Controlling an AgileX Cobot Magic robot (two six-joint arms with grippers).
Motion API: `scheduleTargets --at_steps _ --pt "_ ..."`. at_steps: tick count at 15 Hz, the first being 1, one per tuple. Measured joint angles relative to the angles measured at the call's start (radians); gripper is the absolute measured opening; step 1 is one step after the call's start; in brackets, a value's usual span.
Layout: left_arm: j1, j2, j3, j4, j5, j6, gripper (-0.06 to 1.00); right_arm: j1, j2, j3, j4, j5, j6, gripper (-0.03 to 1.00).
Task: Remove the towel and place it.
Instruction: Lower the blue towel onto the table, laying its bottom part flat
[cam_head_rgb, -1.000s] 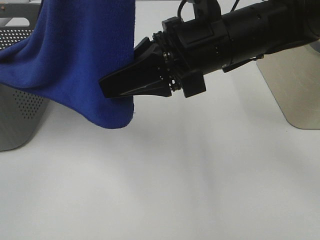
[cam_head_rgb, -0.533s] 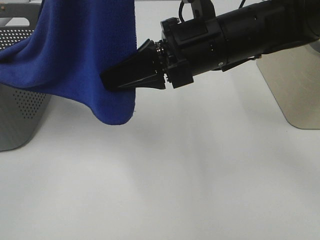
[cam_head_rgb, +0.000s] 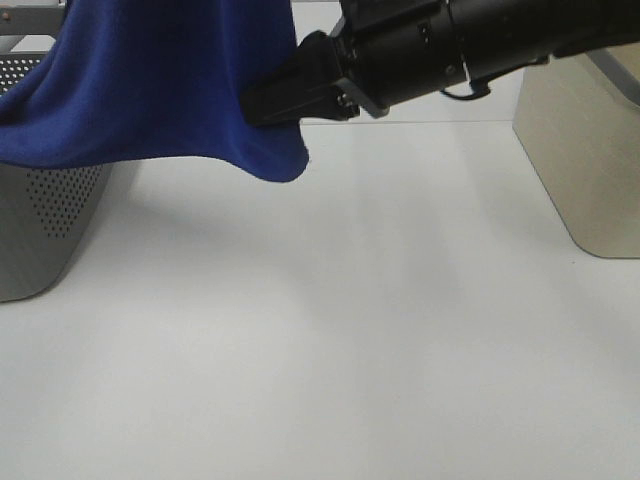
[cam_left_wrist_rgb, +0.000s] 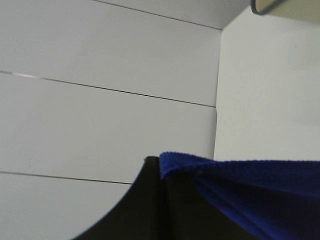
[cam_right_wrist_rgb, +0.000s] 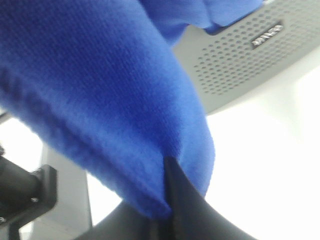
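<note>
The towel (cam_head_rgb: 150, 80) is a deep blue fuzzy cloth hanging at the upper left of the exterior view, draped over the grey perforated basket (cam_head_rgb: 50, 220). My right gripper (cam_head_rgb: 262, 104) reaches in from the right and is shut on the towel's lower right edge, holding that corner above the table. In the right wrist view the towel (cam_right_wrist_rgb: 100, 90) folds around the right gripper (cam_right_wrist_rgb: 170, 200), with the basket (cam_right_wrist_rgb: 240, 60) behind. In the left wrist view my left gripper (cam_left_wrist_rgb: 160, 200) is shut, with the towel (cam_left_wrist_rgb: 250, 190) pinched at its tip. The exterior view does not show the left gripper.
A second, beige container (cam_head_rgb: 585, 150) stands at the right edge. The white table (cam_head_rgb: 350, 350) spreads between the two containers and toward the front. A white panelled wall (cam_left_wrist_rgb: 100, 100) fills the left wrist view.
My right gripper closed on the towel's edge and moved back and slightly right. The towel's hanging corner moved back with it.
</note>
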Motion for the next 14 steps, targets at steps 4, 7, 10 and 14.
scheduleTargets --at_steps 4,7,10,14 --pt "0.127 0.001 0.000 -0.011 -0.109 -0.584 0.00 0.000 -0.048 -0.275 -0.689 -0.018 0.673 0.02" --pt "0.196 0.006 0.001 -0.042 -0.116 -0.833 0.00 0.000 -0.049 -0.438 -1.021 0.050 0.946 0.02" --pt "0.264 0.033 0.001 -0.076 -0.183 -0.941 0.00 0.000 -0.032 -0.639 -1.324 0.105 1.062 0.02" --pt "0.394 0.123 0.001 -0.031 -0.578 -0.951 0.00 0.000 0.050 -0.852 -1.608 0.017 1.087 0.02"
